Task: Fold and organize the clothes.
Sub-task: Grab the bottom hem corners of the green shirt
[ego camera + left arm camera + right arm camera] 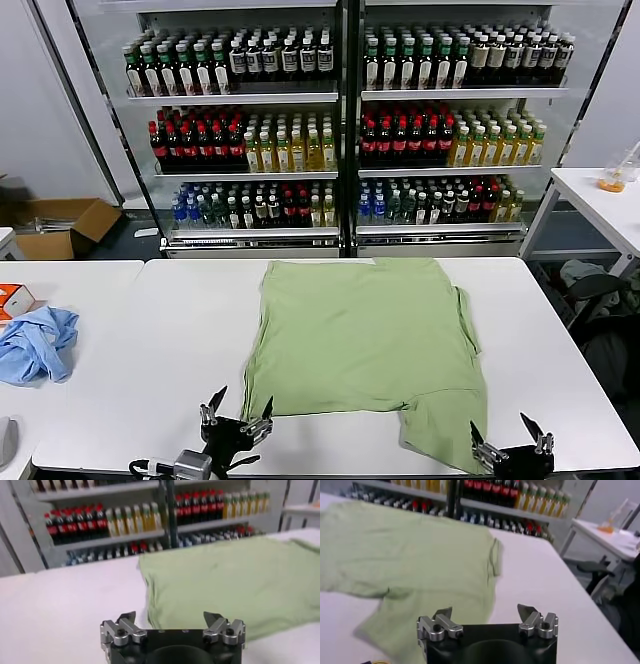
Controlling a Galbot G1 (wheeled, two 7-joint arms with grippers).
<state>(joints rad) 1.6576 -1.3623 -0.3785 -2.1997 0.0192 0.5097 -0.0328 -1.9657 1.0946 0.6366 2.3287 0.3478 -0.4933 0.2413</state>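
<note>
Shirt [365, 345], light green, is lying spread out on the white table [130, 350], back side up. Left gripper [237, 413] is moving at its near left corner, jaws wide apart. Right gripper [512, 441] is moving in by the near right flap, jaws apart too. I think pinching only one layer could be making a crooked fold.

L hand [170, 622] open, green shirt [235, 580] beside
</note>
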